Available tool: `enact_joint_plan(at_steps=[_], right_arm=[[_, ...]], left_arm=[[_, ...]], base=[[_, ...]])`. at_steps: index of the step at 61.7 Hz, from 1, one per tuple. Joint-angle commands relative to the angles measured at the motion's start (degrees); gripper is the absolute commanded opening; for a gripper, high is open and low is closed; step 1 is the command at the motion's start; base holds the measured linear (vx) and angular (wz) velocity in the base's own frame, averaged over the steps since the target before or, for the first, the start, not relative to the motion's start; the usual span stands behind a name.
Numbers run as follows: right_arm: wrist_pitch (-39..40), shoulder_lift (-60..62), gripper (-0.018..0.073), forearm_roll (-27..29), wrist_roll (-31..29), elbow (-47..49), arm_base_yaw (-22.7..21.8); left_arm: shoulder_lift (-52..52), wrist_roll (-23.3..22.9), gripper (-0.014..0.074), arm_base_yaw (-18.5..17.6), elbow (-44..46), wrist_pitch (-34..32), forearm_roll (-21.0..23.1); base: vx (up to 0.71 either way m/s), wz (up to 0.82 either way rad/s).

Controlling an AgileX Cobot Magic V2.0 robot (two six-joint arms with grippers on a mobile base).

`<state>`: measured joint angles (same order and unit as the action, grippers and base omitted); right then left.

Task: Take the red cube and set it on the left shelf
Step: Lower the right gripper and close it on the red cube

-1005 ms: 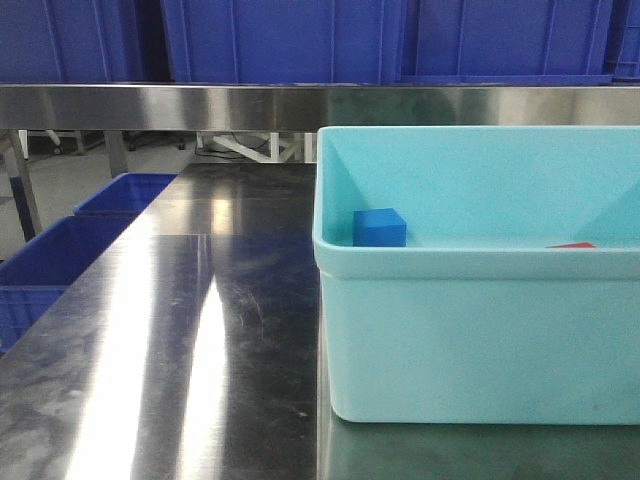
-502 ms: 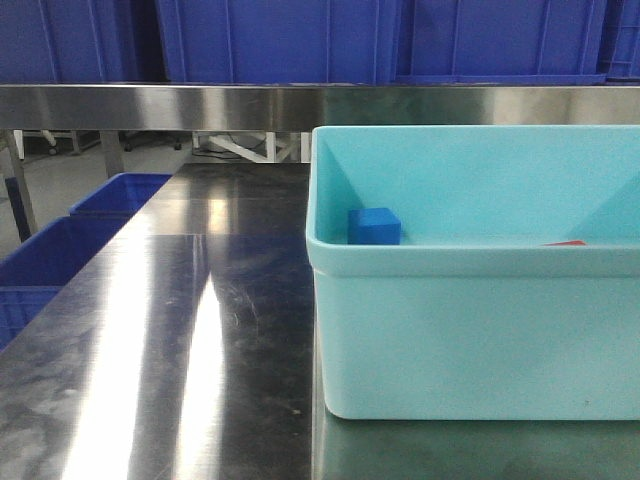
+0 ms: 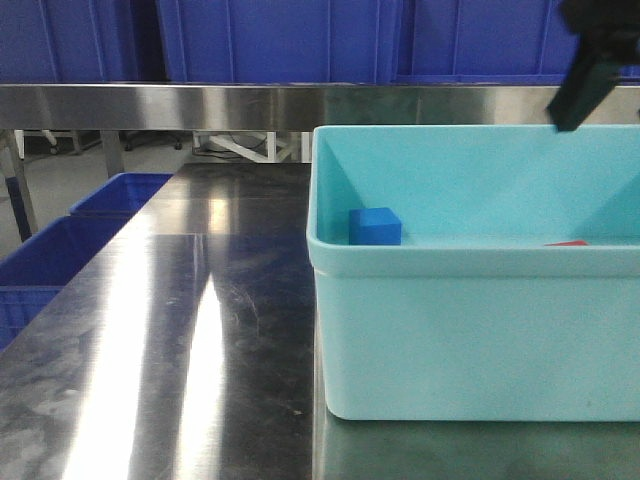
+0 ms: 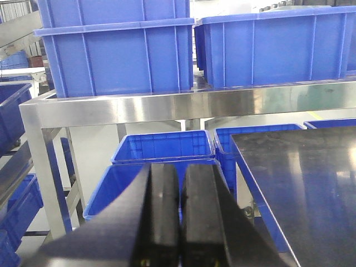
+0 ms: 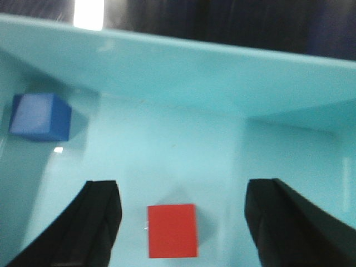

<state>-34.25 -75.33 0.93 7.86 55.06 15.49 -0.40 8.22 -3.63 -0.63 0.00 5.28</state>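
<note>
A: Where is the red cube (image 5: 172,231) at this moment?

B: It lies flat on the floor of the turquoise tub (image 3: 470,255), toward the right end. In the front view, only a thin red edge of it shows above the near rim.

A: And the right end effector (image 5: 183,190)?

B: It hangs over the tub with its 2 black fingers (image 5: 99,219) wide apart. In the wrist view the cube is between them and touches neither. How high the fingers are above it, I cannot tell.

A: Is something else inside the tub?

B: Yes, 1 blue cube (image 3: 375,226). It is near the left wall, well apart from the red one.

A: What about the left end effector (image 4: 181,169)?

B: Its 2 fingers are together. It is to the left of the desk (image 4: 300,178) on which the tub stands, and it faces a steel shelf (image 4: 194,105) that carries blue crates (image 4: 111,55).
</note>
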Motion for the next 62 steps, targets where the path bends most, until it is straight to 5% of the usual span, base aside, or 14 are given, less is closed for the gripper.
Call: enact_joint_plan(at_steps=[1,62], right_arm=[[1.4,-0.7,0.0583,0.0,0.0,2.7,2.0],[-4.5,-11.2,0.0583,-3.7,0.0,2.7,3.4]], left_arm=[[0.4,0.1,0.0106,-0.2,-1.3,-4.8,0.3],[0.5,0.1,0.0106,-0.2,-1.3,-4.8,0.3]], base=[[0.00,0.00],[0.00,0.00]])
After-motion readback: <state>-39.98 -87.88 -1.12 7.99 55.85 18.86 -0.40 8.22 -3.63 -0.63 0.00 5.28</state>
